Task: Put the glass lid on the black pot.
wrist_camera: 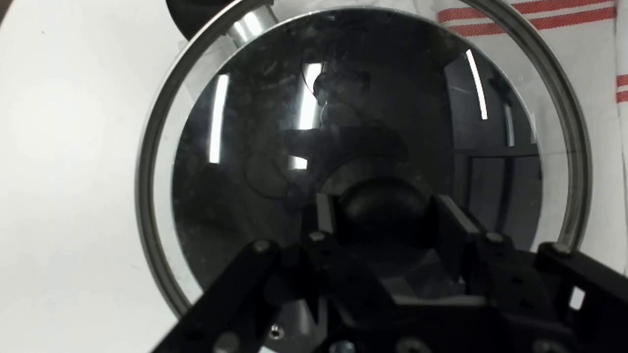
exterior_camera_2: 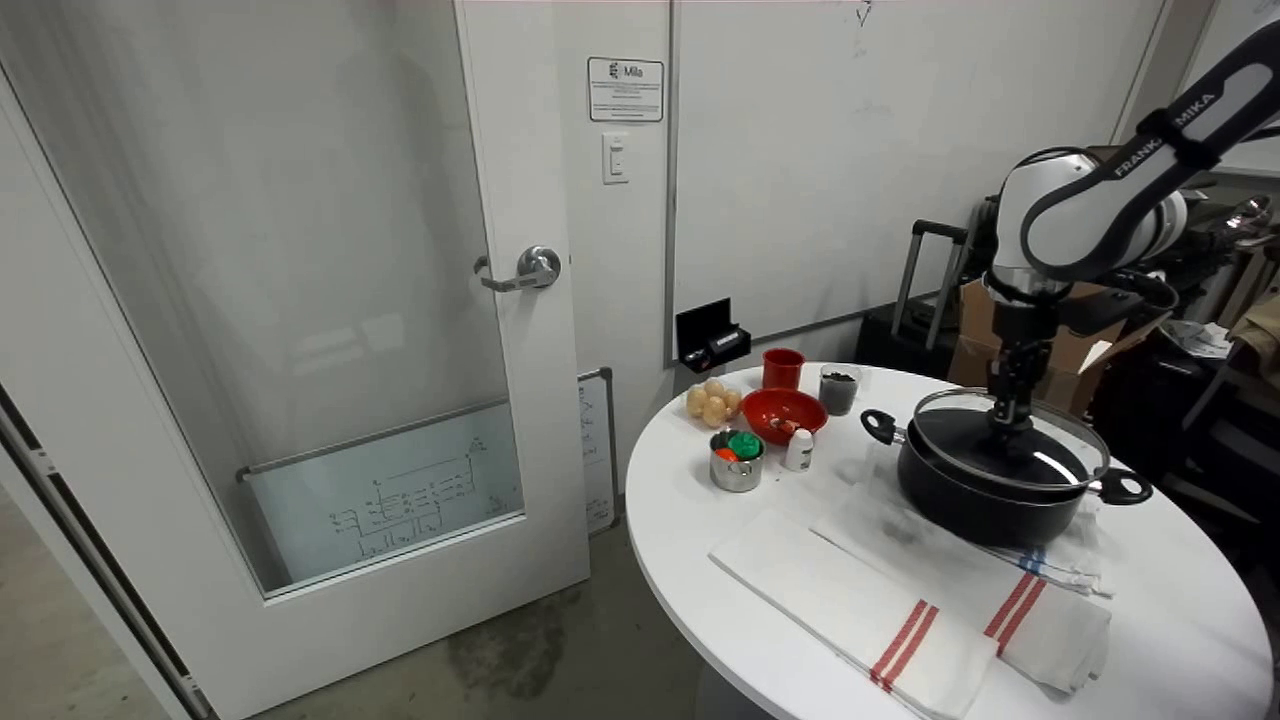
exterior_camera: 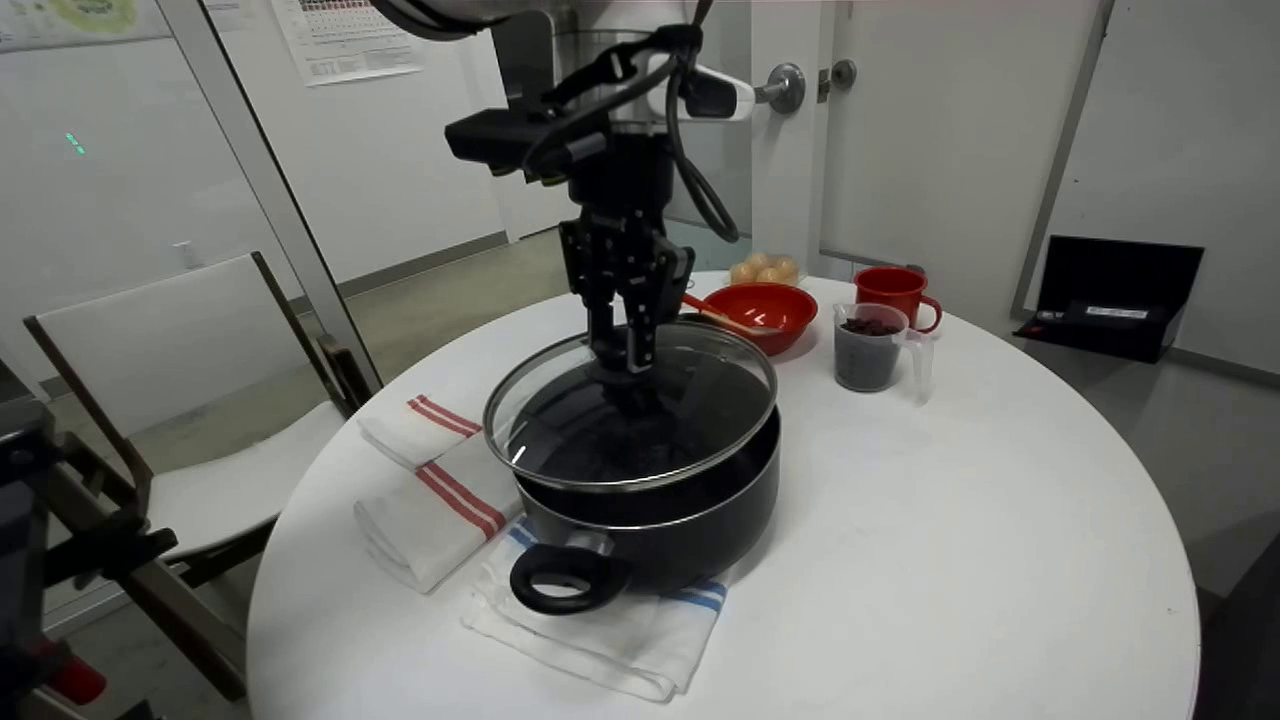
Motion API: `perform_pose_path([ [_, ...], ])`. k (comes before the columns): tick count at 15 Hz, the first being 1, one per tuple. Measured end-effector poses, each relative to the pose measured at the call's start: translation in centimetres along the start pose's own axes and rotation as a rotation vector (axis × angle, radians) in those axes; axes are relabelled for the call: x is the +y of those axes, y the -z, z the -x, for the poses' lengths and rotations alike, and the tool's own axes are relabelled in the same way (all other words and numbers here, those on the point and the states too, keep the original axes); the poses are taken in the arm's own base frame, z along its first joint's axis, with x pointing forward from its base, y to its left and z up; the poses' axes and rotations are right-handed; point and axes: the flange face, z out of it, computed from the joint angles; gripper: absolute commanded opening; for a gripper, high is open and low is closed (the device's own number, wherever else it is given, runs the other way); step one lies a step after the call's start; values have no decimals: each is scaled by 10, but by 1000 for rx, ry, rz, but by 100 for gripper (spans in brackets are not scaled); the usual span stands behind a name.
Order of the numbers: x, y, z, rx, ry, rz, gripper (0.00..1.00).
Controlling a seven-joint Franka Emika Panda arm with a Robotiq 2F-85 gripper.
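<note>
We have the gripper (wrist_camera: pixel 388 215) clamped on the knob (wrist_camera: pixel 385 198) of the glass lid (exterior_camera: pixel 640 435), held over the black pot (exterior_camera: pixel 690 545) (a dark strip of room shows between their edges in an exterior view); the red bowl (exterior_camera_2: pixel 775 405) stands near a pot handle (exterior_camera_2: pixel 880 427), apart.

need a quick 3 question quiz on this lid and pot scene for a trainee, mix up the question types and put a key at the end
1. Which part of the glass lid is the end effector gripping?
2. Fill in the missing word: the black pot stands on a white towel with ___ stripes.
3. True or false: the glass lid sits flush on the rim of the black pot.

Key:
1. Its dark knob.
2. Blue.
3. False; in an exterior view an open gap shows between them.
</note>
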Motion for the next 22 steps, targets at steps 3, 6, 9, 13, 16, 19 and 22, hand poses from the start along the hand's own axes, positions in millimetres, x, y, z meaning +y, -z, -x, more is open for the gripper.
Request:
perform_pose_path([
  [3,0,-5,-4,-1,0,1,25],
  [6,0,-10,-7,-5,1,1,25],
  [9,0,-15,-10,-7,2,1,25],
  [13,-1,-20,-13,-9,4,1,25],
  [16,-2,-21,-15,-8,5,1,25],
  [19,-2,-20,-16,-6,5,1,25],
  [22,-2,-21,-17,-6,6,0,25],
])
